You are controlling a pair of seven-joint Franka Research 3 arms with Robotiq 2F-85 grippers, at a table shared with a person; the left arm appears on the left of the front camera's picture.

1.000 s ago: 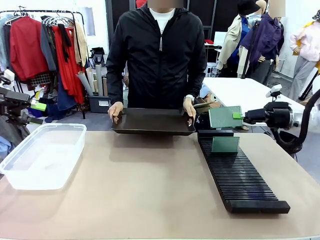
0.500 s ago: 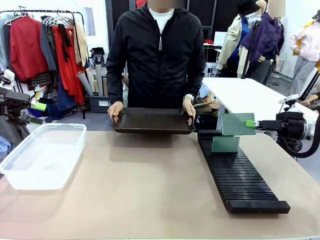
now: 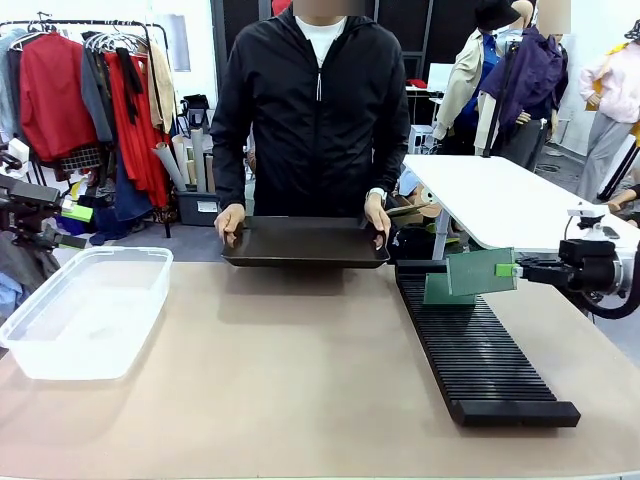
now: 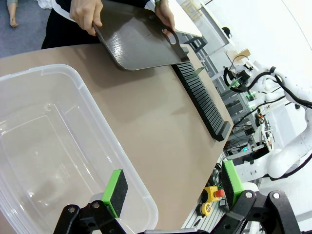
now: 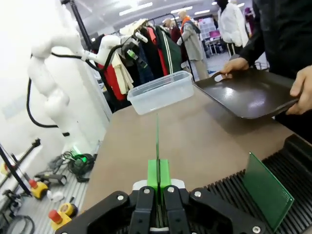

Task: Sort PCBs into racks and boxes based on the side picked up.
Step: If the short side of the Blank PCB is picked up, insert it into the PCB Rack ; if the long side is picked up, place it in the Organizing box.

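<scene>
Across the brown table (image 3: 300,380), with clothes rails behind the person, the right gripper (image 3: 512,269) is seen with its green pads pinched shut on the right-hand edge of a PCB (image 3: 481,271), held upright in the air. Over the last second this board has been carried down and to the right, from above the far end of the rack (image 3: 482,352) to just above its slots, close in front of a second PCB (image 3: 449,289) already standing in a far slot. That descent suggests insertion into the rack is the step in hand. The held board's broad face is turned toward the near side of the table, its long axis running left to right, parallel to the slots; in the right wrist view it is seen edge-on as a thin vertical line. The left gripper (image 4: 170,187) is held open above the clear box (image 4: 58,146), which is empty. A dark tray (image 3: 305,242) is held by the person's hands at the far edge.
</scene>
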